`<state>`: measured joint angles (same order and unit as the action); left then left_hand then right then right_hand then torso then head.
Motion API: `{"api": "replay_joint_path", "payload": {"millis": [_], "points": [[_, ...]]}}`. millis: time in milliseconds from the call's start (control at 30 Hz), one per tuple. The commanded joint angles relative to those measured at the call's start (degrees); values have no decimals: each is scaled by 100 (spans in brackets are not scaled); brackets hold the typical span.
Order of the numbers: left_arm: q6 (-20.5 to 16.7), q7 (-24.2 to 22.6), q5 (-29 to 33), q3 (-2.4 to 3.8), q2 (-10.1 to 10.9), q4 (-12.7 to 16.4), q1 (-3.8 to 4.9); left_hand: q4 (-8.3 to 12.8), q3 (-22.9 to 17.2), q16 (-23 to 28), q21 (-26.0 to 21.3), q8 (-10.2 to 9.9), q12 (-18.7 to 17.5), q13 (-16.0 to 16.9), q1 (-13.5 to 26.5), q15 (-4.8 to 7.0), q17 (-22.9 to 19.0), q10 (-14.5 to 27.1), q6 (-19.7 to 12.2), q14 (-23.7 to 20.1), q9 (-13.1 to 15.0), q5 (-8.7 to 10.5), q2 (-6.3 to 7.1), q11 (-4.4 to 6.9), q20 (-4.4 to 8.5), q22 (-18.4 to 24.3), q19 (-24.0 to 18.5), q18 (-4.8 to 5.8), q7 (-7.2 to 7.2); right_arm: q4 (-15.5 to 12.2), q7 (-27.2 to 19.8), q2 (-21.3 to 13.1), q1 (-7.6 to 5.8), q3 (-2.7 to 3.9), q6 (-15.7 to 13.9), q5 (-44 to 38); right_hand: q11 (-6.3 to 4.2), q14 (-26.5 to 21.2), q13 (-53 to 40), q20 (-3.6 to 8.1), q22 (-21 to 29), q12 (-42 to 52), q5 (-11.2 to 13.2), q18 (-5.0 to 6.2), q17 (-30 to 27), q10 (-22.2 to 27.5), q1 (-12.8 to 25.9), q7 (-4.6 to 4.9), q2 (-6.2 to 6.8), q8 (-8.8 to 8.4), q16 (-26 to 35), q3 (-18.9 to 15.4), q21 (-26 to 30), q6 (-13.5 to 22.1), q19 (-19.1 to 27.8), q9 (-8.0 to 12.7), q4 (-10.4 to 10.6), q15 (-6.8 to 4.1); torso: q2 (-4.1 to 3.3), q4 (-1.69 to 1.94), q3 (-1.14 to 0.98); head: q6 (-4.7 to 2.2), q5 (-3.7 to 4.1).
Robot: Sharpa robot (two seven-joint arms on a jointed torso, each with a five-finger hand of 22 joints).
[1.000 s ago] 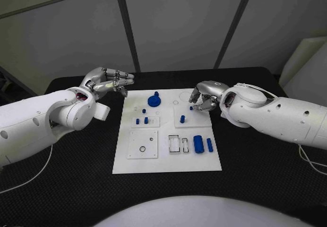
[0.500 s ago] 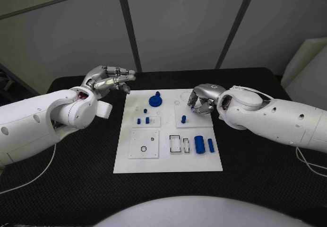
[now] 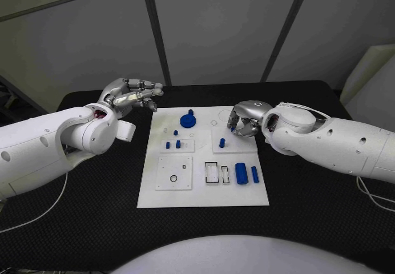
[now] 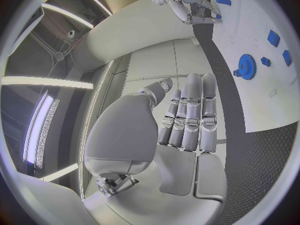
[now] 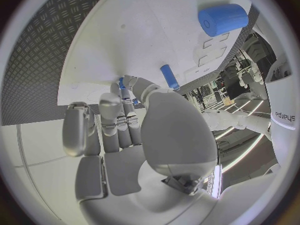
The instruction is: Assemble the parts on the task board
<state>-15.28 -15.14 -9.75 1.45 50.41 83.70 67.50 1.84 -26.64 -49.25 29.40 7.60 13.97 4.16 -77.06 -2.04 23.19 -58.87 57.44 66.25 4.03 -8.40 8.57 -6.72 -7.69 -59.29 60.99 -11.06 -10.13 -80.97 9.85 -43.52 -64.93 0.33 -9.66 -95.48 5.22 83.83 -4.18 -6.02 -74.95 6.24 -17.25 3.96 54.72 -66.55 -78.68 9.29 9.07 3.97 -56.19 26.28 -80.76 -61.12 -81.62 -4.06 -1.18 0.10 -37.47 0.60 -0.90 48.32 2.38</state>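
The left arm came in from the left side, and the left hand [image 3: 130,94] was raised over the black table [image 3: 82,194], just beside the far left corner of the board [image 3: 201,191]. Its fingers [image 4: 187,110] lay close together and nearly straight, with the thumb next to them, and they held nothing. The hand did not touch the board.

The right arm reached in from the right side. The right hand [image 3: 244,119] was low over the far right part of the board, with the palm turned down and the fingers [image 5: 115,122] bent inward. In the right wrist view a small blue piece [image 5: 122,82] showed at the fingertips, but I could not tell if the hand was pinching it or only hiding it.

A blue peg [image 3: 221,142] stood upright on the board, just beside the right hand on its near side. The gear [image 3: 188,120] lay between the two hands, nearer to the far edge. A blue cylinder [image 3: 240,173] and a thinner bar [image 3: 254,174] lay side by side on the near right part, well apart from both hands. Three small pegs [image 3: 172,143] stood on the left part.
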Motion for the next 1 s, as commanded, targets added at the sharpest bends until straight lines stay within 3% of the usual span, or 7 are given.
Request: {"api": "replay_joint_path", "payload": {"millis": [33,100,200,333,700,1000], "points": [[-7,-59,44,7,5,10,6,1,36,29,-30,19,33,-9,-16,0,-9,42,3,-47,-6,-15,-58,-14,-2,9,-37,60,-27,16,120,6,14,-15,196,-150,-11,197,-9,-2,-400,49,33,-112,99,-69,-69,-7,-7,30,-115,75,-78,-59,-92,-9,-15,-7,1,-1,-1,12,-4],[-2,-55,44,7,7,10,6,1,36,29,-30,19,33,-9,-16,0,-9,42,3,-47,-6,-15,-58,-14,-2,9,-37,60,-27,12,128,11,16,-15,185,-168,-31,220,-22,5,-541,87,72,-145,255,-136,-119,-27,-60,54,-296,142,-192,-126,-176,-19,-48,-22,3,-1,-1,23,-4],[1,-52,44,7,10,10,6,1,36,29,-30,19,33,-9,-16,0,-9,42,3,-47,-6,-15,-58,-14,-2,9,-37,60,-27,5,140,18,19,-15,155,-211,-74,232,-52,25,-682,151,448,-177,383,-256,-196,-71,-173,103,-462,231,-306,-247,-258,-39,-95,-56,0,-3,-4,31,-7],[3,-51,44,7,14,10,6,6,39,33,-35,17,35,-11,-23,0,-17,50,-3,-44,-7,-7,-63,-17,-2,14,-36,60,-30,-12,220,29,29,-15,90,-340,-144,242,-115,61,-827,248,594,-211,501,-442,-284,-130,-276,187,-617,288,-420,-432,-346,-77,-171,-104,3,-1,-1,43,-4],[5,-53,44,7,24,10,6,16,41,39,-40,15,38,-13,-36,-1,-26,62,-9,-42,-9,1,-67,-19,-2,19,-34,59,-33,-89,403,32,51,-14,-12,-553,-196,243,-188,101,-936,295,671,-237,595,-557,-247,-175,-302,239,-760,251,-506,-567,-411,-111,-203,-142,4,-4,-2,58,8],[-17,-57,44,7,29,6,6,35,48,48,-48,10,39,-18,-60,-2,-44,90,-24,-37,-12,10,-72,-26,-2,28,-29,59,-38,-238,516,-46,55,-11,-345,-637,-198,242,-192,103,-940,294,671,-238,599,-559,-238,-177,-302,240,-768,245,-510,-571,-413,-112,-201,-143,5,-5,-6,56,8]]}}
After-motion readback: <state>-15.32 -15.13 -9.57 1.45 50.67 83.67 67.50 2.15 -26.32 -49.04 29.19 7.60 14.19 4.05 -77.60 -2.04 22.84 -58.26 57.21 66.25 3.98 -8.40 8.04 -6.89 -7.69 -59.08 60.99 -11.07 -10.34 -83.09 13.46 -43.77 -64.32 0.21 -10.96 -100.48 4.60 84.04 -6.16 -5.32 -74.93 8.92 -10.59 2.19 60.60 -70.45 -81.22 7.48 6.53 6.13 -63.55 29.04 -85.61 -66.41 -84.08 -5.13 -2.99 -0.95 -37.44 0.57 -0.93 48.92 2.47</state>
